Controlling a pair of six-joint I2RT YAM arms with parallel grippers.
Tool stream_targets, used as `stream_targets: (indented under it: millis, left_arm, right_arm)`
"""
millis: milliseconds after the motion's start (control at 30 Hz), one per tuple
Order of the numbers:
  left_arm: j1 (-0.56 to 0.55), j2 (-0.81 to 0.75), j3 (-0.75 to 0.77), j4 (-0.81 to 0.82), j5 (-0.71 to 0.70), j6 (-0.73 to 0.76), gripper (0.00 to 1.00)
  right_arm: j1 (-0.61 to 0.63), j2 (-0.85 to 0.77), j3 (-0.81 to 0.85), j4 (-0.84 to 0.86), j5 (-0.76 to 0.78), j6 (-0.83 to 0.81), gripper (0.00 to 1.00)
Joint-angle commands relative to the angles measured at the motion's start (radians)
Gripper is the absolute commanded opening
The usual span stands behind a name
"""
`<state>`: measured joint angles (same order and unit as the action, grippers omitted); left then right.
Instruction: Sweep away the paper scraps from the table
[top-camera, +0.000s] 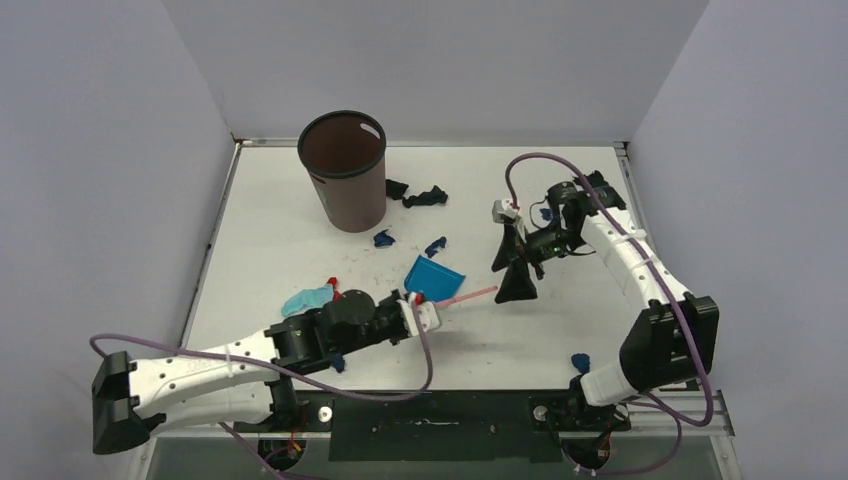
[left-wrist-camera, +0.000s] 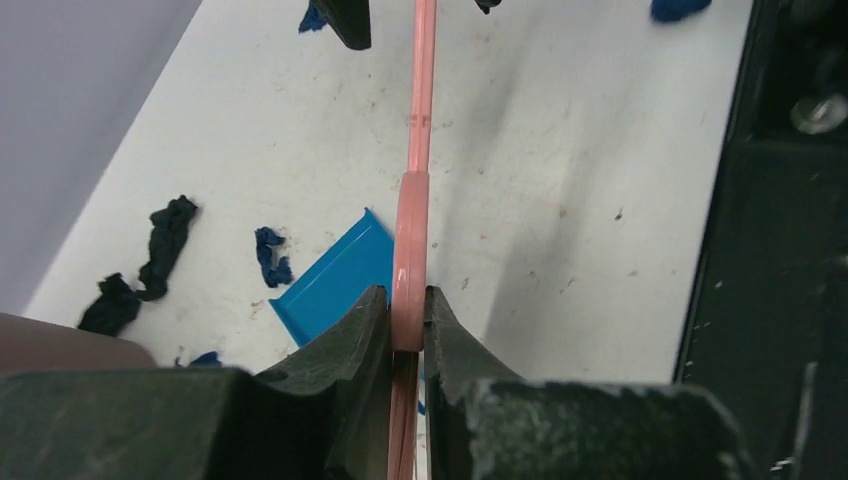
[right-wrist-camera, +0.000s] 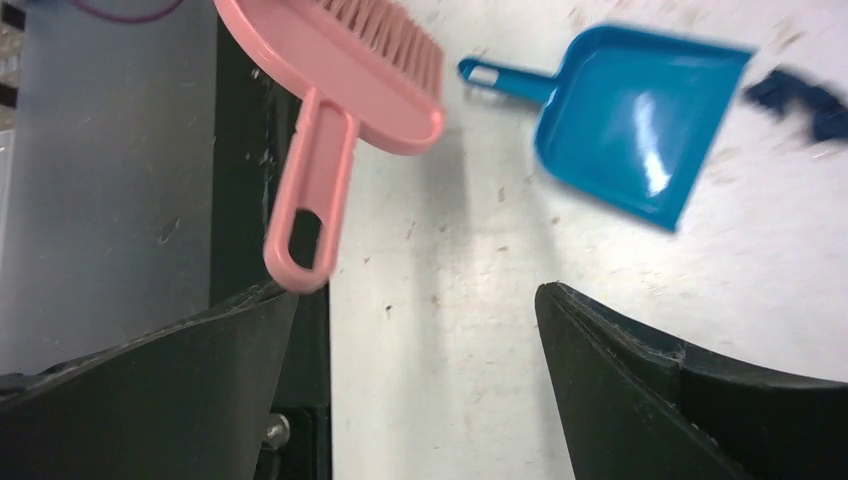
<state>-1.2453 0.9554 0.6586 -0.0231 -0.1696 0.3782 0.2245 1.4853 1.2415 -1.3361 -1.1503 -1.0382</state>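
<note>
My left gripper (top-camera: 415, 312) (left-wrist-camera: 408, 300) is shut on the flat head of the pink hand brush (top-camera: 470, 295) (left-wrist-camera: 420, 120), held edge-on above the table (top-camera: 280, 250). The brush's handle points at my right gripper (top-camera: 511, 268) (right-wrist-camera: 415, 295), which is open; the handle's loop end (right-wrist-camera: 300, 240) sits just off its left fingertip, untouched. Beside the brush lies the blue dustpan (top-camera: 435, 278) (right-wrist-camera: 630, 120) (left-wrist-camera: 340, 275). Dark paper scraps lie near the bin (top-camera: 420, 195), behind the dustpan (top-camera: 384, 238) (top-camera: 436, 245) (left-wrist-camera: 270, 255), and at the front right (top-camera: 580, 360).
A brown bin (top-camera: 343, 170) stands upright at the back left. A light blue crumpled piece (top-camera: 307, 298) lies by my left arm. One scrap (top-camera: 545, 212) sits under the right wrist. The metal rim (top-camera: 440, 143) and grey walls bound the table.
</note>
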Motion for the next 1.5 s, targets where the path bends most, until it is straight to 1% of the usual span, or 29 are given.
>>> stream_targets:
  millis: [0,67,133,167,200,267,300,400,500,600,700,800,967,1000,1133,1233,1333,1400,1467]
  left_arm:
    - [0.146,-0.155,-0.033,-0.019,0.328,-0.311,0.00]
    - [0.209,-0.210,-0.083,0.051,0.431,-0.426,0.00]
    - [0.262,-0.250,-0.135,0.124,0.508,-0.506,0.00]
    - [0.285,-0.261,-0.158,0.157,0.545,-0.536,0.00]
    - [0.313,-0.267,-0.179,0.192,0.582,-0.563,0.00]
    - [0.342,-0.255,-0.197,0.236,0.643,-0.599,0.00]
    - [0.354,-0.241,-0.194,0.246,0.671,-0.614,0.00]
    - [0.385,-0.202,-0.192,0.299,0.744,-0.656,0.00]
    - [0.420,-0.180,-0.194,0.349,0.788,-0.695,0.00]
    - [0.444,-0.173,-0.213,0.427,0.813,-0.748,0.00]
    - [0.458,-0.158,-0.215,0.455,0.816,-0.773,0.00]
    - [0.464,-0.145,-0.212,0.459,0.820,-0.776,0.00]
    - [0.472,-0.130,-0.216,0.491,0.823,-0.804,0.00]
    - [0.474,-0.126,-0.218,0.499,0.824,-0.808,0.00]
    - [0.485,-0.107,-0.210,0.504,0.835,-0.817,0.00]
    - [0.488,-0.090,-0.205,0.509,0.841,-0.820,0.00]
    - [0.494,-0.072,-0.200,0.522,0.848,-0.828,0.00]
    - [0.505,-0.064,-0.201,0.541,0.854,-0.843,0.00]
    - [0.514,-0.068,-0.206,0.555,0.853,-0.854,0.00]
  right_arm:
    - [-0.009,-0.106,0.168,0.030,-0.123,0.063,0.94]
    - [-0.004,-0.209,0.142,0.265,-0.111,0.298,0.93]
    - [0.019,-0.334,0.018,0.620,-0.044,0.554,0.90]
    - [0.034,-0.385,-0.043,0.747,-0.014,0.618,0.90]
    - [0.039,-0.384,-0.055,0.752,-0.049,0.587,0.90]
    - [0.041,-0.343,-0.031,0.638,-0.142,0.490,0.90]
    - [0.046,-0.340,-0.037,0.623,-0.166,0.486,0.90]
    - [0.065,-0.364,-0.073,0.663,-0.155,0.515,0.91]
    - [0.069,-0.371,-0.100,0.641,-0.114,0.474,0.97]
    - [0.089,-0.378,-0.153,0.644,-0.054,0.453,0.99]
    - [0.110,-0.376,-0.187,0.640,-0.033,0.445,0.92]
    - [0.112,-0.381,-0.208,0.661,-0.063,0.464,0.86]
    - [0.126,-0.368,-0.208,0.680,-0.108,0.508,0.65]
    - [0.126,-0.366,-0.211,0.694,-0.110,0.530,0.63]
    - [0.134,-0.378,-0.234,0.767,-0.116,0.624,0.63]
    - [0.142,-0.378,-0.246,0.792,-0.133,0.669,0.62]
    - [0.150,-0.376,-0.244,0.800,-0.141,0.676,0.56]
    - [0.152,-0.373,-0.244,0.807,-0.148,0.685,0.48]
    - [0.154,-0.375,-0.246,0.807,-0.146,0.685,0.46]
